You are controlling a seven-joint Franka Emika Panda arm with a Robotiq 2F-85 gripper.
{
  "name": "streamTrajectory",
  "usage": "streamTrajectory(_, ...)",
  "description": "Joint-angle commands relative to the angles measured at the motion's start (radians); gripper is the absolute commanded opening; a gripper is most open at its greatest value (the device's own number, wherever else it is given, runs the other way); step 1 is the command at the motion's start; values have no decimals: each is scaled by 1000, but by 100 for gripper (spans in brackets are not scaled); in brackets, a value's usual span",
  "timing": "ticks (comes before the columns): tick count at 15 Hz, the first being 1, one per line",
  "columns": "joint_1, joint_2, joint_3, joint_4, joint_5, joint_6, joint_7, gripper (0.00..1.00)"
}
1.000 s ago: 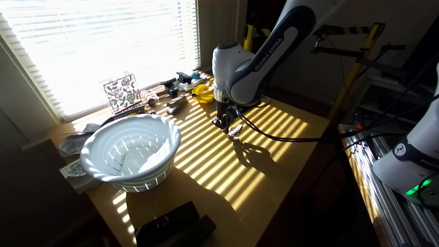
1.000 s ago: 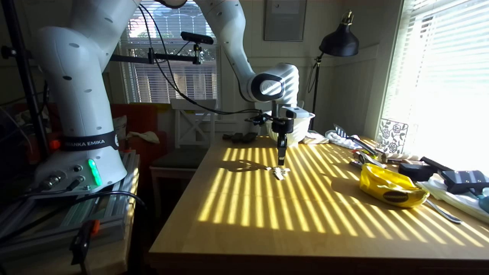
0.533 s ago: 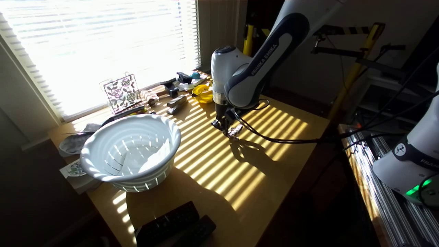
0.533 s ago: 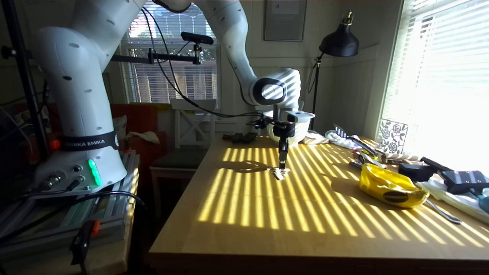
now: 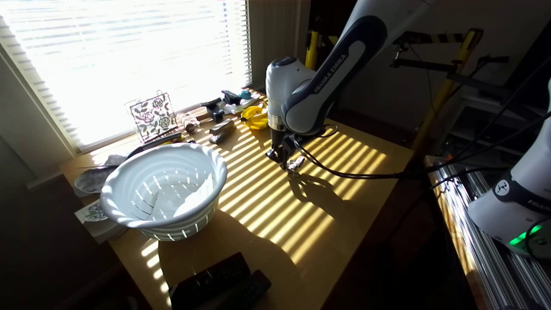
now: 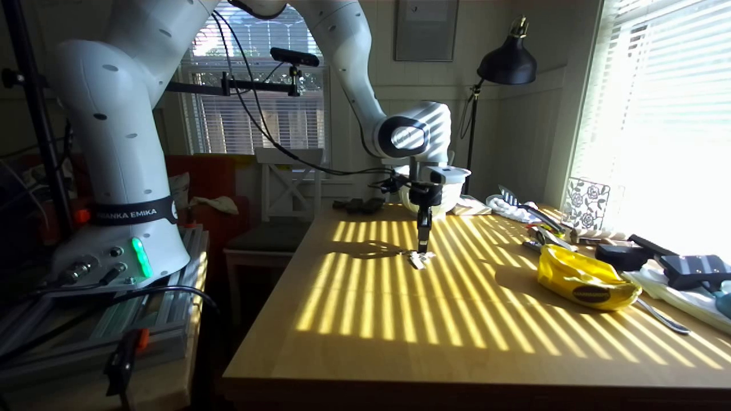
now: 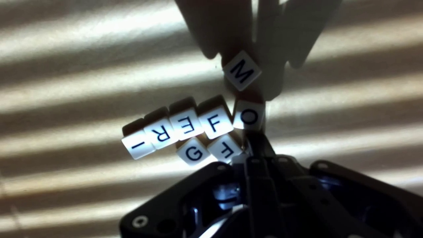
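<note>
Gripper (image 7: 259,140), drawn fully closed, pointing down just beside the O cube (image 7: 249,116), which lies among other letter cubes (image 7: 187,124) on the bench (image 6: 365,357), nearer its robot-side edge than its window-side edge.

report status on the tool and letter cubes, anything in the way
Tool shut, right by O cube, contact unclear. Four letter cubes lined up alongside. Possible snag: G cube crowding close; M cube set apart.
</note>
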Motion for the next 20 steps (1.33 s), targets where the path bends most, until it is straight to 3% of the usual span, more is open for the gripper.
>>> streamTrajectory(1,-10,-3,9,4,39,9,-9,0)
streamTrajectory(20,-18,-36,-4,-28,43,2,-14,0)
